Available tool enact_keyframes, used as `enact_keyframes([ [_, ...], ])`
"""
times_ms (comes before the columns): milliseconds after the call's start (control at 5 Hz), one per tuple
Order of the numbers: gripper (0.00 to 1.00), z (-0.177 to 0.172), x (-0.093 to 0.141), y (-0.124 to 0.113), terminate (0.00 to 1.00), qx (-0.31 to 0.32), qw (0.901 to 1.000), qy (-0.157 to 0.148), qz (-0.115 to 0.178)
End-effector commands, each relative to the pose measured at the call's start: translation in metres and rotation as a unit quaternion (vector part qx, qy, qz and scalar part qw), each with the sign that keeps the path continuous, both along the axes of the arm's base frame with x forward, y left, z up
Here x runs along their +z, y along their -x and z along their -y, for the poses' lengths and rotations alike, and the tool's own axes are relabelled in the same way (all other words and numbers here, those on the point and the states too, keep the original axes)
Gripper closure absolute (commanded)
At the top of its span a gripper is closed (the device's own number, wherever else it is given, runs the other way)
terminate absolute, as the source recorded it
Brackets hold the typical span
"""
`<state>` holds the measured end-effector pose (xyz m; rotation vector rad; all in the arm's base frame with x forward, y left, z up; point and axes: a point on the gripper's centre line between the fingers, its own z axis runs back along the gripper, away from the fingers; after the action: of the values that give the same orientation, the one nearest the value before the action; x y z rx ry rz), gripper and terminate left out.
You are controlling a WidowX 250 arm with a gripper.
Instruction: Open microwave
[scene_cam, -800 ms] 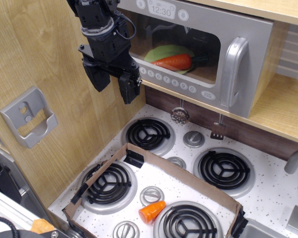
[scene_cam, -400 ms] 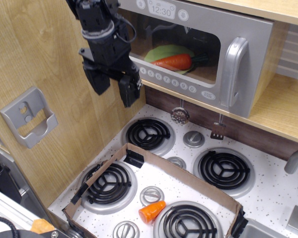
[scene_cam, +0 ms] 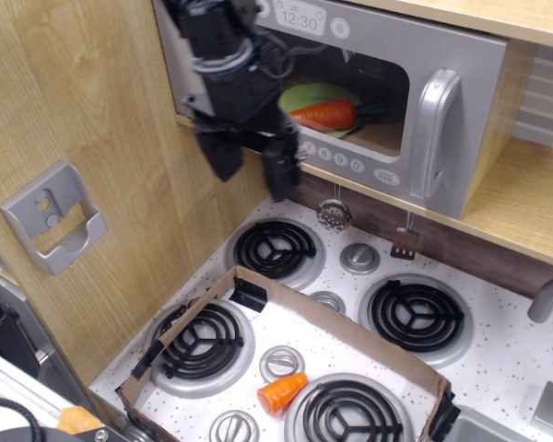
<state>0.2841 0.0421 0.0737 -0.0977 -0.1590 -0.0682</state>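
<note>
While the black tool (scene_cam: 253, 166) hangs in the upper middle of the frame, its two fingers (scene_cam: 281, 170) point down with a clear gap between them, spread and gripping nothing. It sits in front of the lower left corner of the microwave (scene_cam: 442, 83), overlapping the left end of the door and the first of the white number buttons (scene_cam: 339, 162); whether it actually touches the door cannot be told from this angle.

The microwave fills the upper right of the frame on a wooden shelf (scene_cam: 525, 198), door shut. Through the dark window a carrot (scene_cam: 324, 115) lies on a green plate (scene_cam: 311, 95). The clock display (scene_cam: 300, 17) reads 12:30 at the top edge. The chunky grey handle (scene_cam: 433, 133) stands vertical at the door's right side, well apart from the tool, with bare door front between them.

Below the tool there is open air down to the stovetop counter (scene_cam: 507, 359), where four black coil burners sit, the nearest one (scene_cam: 275, 250) almost straight beneath. A cardboard frame (scene_cam: 323, 313) rings the front burners, and a small orange toy piece (scene_cam: 283, 391) lies inside it near the bottom middle. To the left, a wood panel wall (scene_cam: 92, 110) stands near the tool, carrying a grey wall holder (scene_cam: 51, 216) at mid left.
</note>
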Motion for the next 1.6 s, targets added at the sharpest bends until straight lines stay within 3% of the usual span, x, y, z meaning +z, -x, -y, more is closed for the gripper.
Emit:
enact_keyframes([
  [0, 0.00, 0.050, 0.032, -0.018, 0.00, 0.028, 0.9993, 0.021, 0.016],
  [400, 0.00, 0.082, 0.029, -0.028, 0.00, 0.023, 0.9984, 0.030, 0.042],
  [600, 0.00, 0.093, 0.034, -0.037, 0.00, 0.022, 0.9983, 0.016, 0.052],
  [1400, 0.00, 0.095, 0.050, -0.077, 0.00, -0.017, 0.9985, -0.018, 0.050],
])
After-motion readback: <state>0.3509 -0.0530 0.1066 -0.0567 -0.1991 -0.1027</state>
